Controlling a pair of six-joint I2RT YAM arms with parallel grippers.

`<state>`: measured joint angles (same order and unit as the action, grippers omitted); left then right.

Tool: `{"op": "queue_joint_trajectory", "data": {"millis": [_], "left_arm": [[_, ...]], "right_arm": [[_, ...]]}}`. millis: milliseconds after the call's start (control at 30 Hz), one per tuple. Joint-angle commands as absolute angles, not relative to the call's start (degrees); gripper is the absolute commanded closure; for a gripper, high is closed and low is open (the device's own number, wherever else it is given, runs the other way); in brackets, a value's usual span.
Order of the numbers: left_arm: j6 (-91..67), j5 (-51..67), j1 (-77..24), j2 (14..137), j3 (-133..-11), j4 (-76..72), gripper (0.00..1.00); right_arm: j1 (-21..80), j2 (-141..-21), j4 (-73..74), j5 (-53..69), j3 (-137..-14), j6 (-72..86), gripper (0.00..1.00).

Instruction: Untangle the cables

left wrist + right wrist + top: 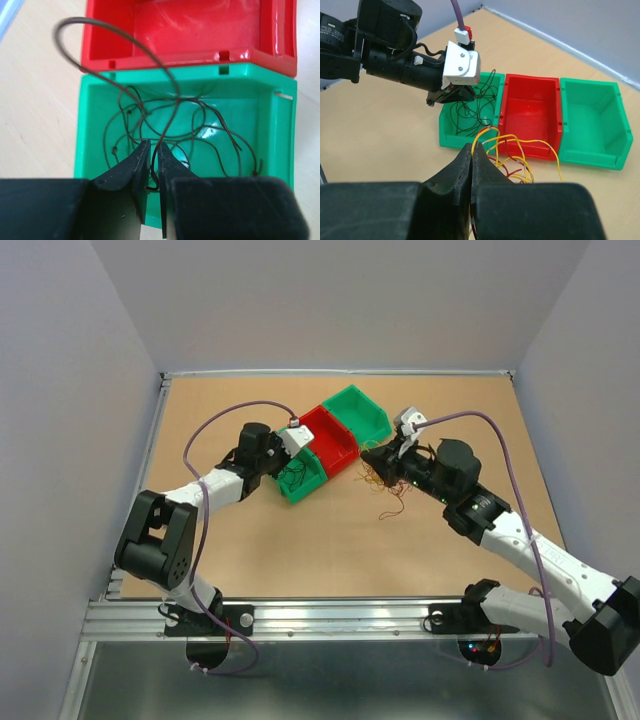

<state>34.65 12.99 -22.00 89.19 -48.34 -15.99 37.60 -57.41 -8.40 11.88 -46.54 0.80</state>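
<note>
Dark cables (200, 125) lie in loose loops inside a green bin (280, 130). My left gripper (154, 145) hangs over that bin with its jaws a narrow gap apart; one dark wire runs up through the gap and arcs over the red bin (190, 30). A tangle of yellow and red cables (520, 142) hangs from my right gripper in front of the bins. My right gripper (472, 146) is shut on a yellow wire of it. From above, the left gripper (297, 465) and right gripper (372, 455) flank the bins, with the tangle (385, 490) beside the right one.
Three bins stand in a diagonal row: green (305, 485), red (330, 440), green (358, 410). The red bin (530, 110) and far green bin (592, 120) hold nothing. Grey walls enclose the brown table (300, 550) on three sides.
</note>
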Motion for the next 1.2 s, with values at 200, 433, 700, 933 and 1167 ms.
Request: {"op": "queue_joint_trajectory", "data": {"millis": [200,433,700,933,1167], "left_arm": [[35.5,11.3,-21.5,81.7,-44.7,-18.5,0.52],[34.1,12.0,-20.3,77.3,-43.4,-20.2,0.45],[35.9,25.0,-21.0,76.1,-44.9,-13.6,0.25],[38.1,28.4,-25.3,73.7,-43.2,-11.4,0.07],[41.7,29.7,-29.5,70.3,-40.0,-11.2,0.04]], "right_arm": [[38.0,-61.6,-5.8,16.4,-53.3,-1.5,0.99],[37.9,-62.1,-5.5,16.2,-53.7,-1.4,0.99],[38.0,-63.5,-4.5,15.6,-54.4,-1.5,0.99],[38.0,-63.3,-4.2,14.5,-54.3,-1.6,1.0],[37.9,-61.7,-4.1,14.5,-53.4,-1.8,0.99]]}}
